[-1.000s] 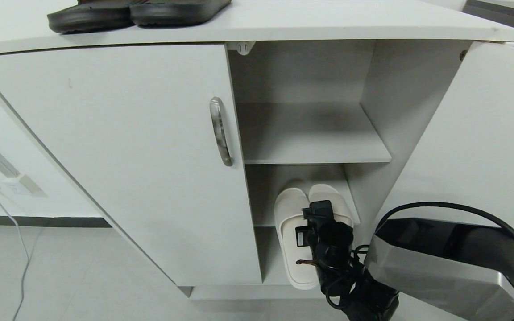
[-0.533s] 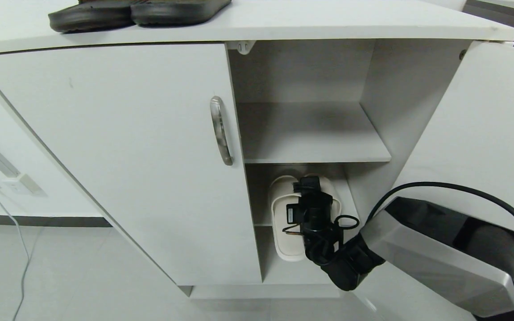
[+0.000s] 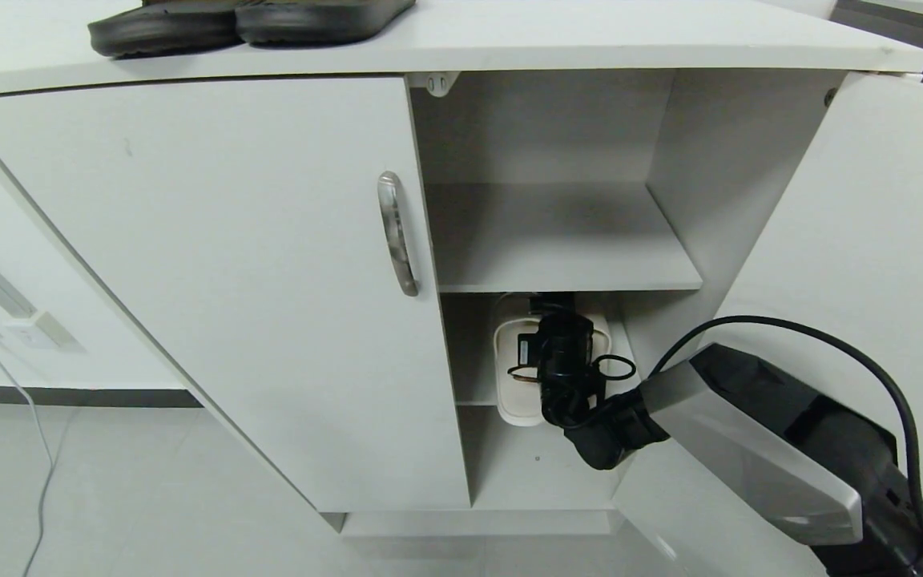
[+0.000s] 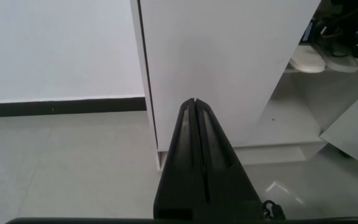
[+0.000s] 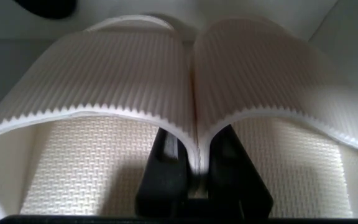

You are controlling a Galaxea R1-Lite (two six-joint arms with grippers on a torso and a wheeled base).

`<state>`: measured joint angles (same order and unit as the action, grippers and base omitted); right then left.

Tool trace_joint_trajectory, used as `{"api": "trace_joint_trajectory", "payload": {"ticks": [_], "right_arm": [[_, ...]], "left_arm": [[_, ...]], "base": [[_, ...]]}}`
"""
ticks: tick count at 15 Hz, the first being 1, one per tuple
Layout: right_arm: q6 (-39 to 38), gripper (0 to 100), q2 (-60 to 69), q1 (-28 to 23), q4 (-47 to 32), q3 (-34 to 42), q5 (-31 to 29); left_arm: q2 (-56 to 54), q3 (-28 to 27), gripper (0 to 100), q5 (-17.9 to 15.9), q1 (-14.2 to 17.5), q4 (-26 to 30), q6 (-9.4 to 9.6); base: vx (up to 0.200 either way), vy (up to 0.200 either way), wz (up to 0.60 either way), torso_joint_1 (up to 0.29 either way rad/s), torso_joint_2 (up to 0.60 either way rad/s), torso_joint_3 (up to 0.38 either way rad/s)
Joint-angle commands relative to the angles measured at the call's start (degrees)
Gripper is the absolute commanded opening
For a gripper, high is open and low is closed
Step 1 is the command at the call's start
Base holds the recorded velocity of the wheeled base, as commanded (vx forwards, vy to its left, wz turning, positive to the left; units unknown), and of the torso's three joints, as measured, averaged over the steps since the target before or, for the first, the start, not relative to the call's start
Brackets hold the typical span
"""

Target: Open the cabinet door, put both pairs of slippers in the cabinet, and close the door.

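Looking at progress, you have the cabinet (image 3: 509,48) with its right door (image 3: 870,224) swung open and the white slippers (image 3: 512,393) inside the second compartment down, heels at the shelf (image 3: 477,399) edge. The right gripper (image 5: 194,171) is clamped on the inner strap edges of both, so that pair is not yet let go. The black slippers (image 3: 245,20) sit on the cabinet top. The left gripper (image 4: 194,109) hangs low before the left door (image 3: 213,264), fingers pressed together on nothing. Left for you: release, black pair, closing. No writing is readable
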<state>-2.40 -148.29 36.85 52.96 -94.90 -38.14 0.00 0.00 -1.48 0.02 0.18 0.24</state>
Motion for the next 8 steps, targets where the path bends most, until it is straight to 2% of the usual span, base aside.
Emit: {"api": "trace_joint_trajectory", "payload": {"ticks": [1,8], "right_arm": [[0.38,0,-2.45,-0.64,0.13,-1.95,0.00],[1.43,0,-3.59,-0.90,0.22,-2.83,0.00]], "left_arm": [[0.00,0.00,0,-0.02,-0.02,-0.01,0.02],[0.00,0.00,0,-0.02,0.06,-0.01,0.02]], "base": [[0.000,0.000,0.00,0.000,0.00,0.000],[0.000,0.000,0.00,0.000,0.00,0.000]]}}
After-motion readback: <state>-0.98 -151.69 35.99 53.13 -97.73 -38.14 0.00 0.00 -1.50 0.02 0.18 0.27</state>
